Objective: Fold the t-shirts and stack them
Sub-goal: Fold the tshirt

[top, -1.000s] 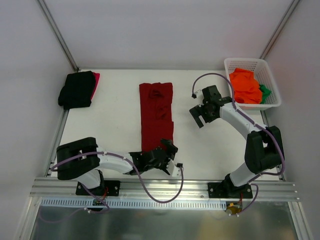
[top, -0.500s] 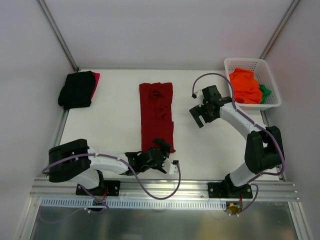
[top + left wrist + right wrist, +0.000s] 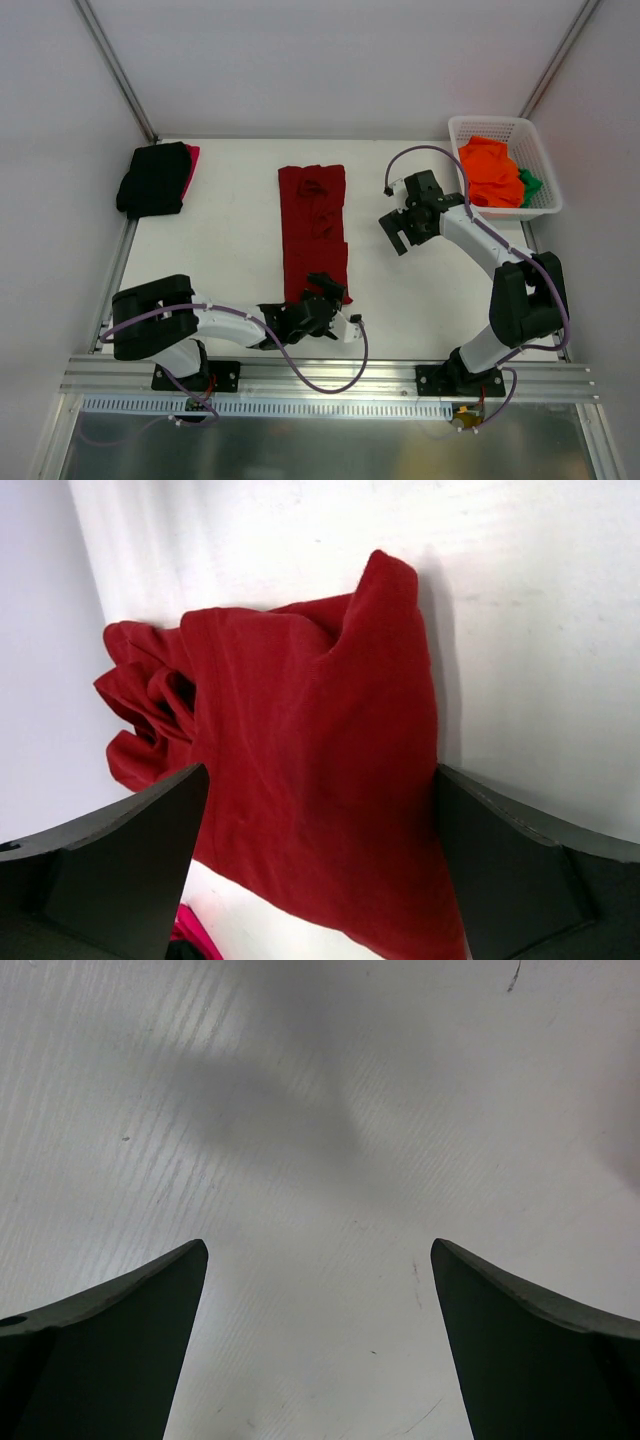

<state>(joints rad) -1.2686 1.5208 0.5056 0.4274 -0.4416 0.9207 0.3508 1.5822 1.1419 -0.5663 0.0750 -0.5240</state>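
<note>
A dark red t-shirt (image 3: 313, 225) lies folded into a long narrow strip down the middle of the table. My left gripper (image 3: 322, 290) sits low at the strip's near end. In the left wrist view the dark red t-shirt (image 3: 310, 780) fills the gap of the left gripper (image 3: 320, 772), whose jaws are open and stand wide on either side of the cloth. My right gripper (image 3: 398, 235) hovers to the right of the strip, apart from it. The right wrist view shows the right gripper (image 3: 320, 1248) open over bare table.
A folded black t-shirt (image 3: 152, 180) lies on a bright pink one (image 3: 192, 158) at the back left corner. The white lattice basket (image 3: 500, 127) at the back right holds an orange t-shirt (image 3: 490, 172) and a green one (image 3: 530, 184).
My left gripper has shifted left and slightly forward onto the near end of the dark red strip. The right arm has not moved.
</note>
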